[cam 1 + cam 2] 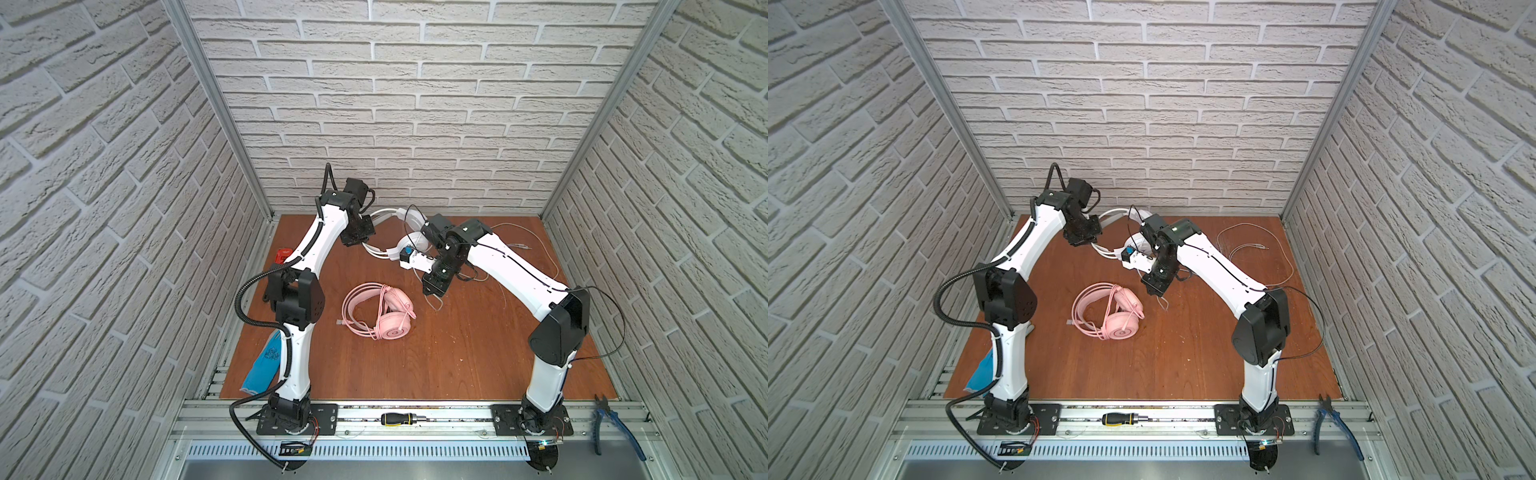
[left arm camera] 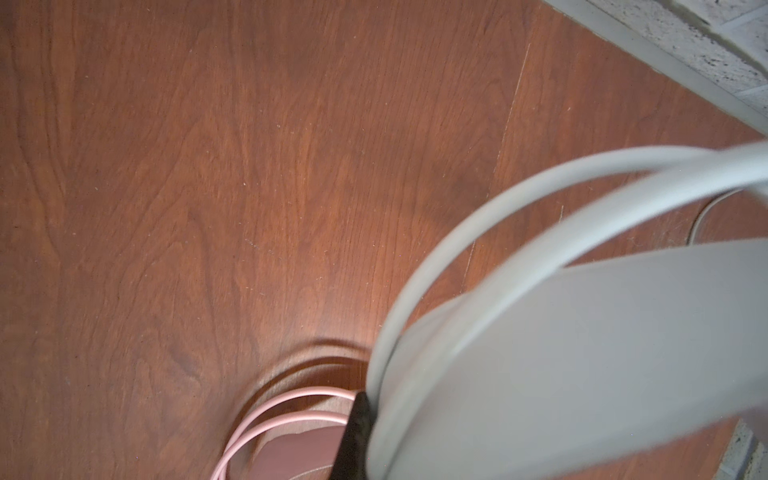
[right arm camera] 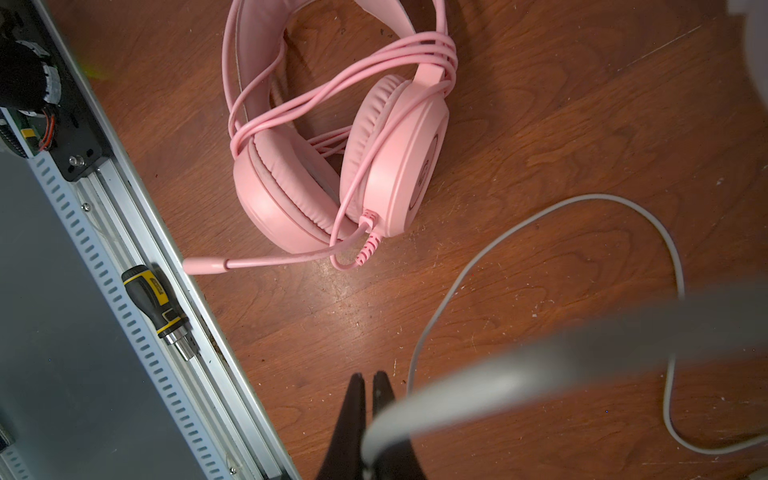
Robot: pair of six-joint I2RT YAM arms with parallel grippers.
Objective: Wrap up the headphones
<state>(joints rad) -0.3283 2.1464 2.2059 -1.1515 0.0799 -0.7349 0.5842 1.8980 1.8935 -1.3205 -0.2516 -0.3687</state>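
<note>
In both top views the white headset (image 1: 409, 216) (image 1: 1117, 212) at 12 o'clock is partly hidden behind the two wrists, but an earcup can be made out. The glove (image 1: 266, 365) at 8 o'clock is half hidden behind the left arm. The red thing (image 1: 284, 254) at 10 o'clock shows too little to name.

In the left wrist view the headset's blurred band runs out of frame. It covers all but one finger of the left gripper (image 2: 357, 419). The pink headset (image 2: 282, 419) is cut off there.

In the right wrist view the blurred band hides the base of the right gripper (image 3: 369, 380) and part of the cable (image 3: 498, 232).

Both top views look down from high in front over the whole bench (image 1: 457, 353). Each wrist camera sits close above it (both catch the pink headset (image 3: 395, 166)).
</note>
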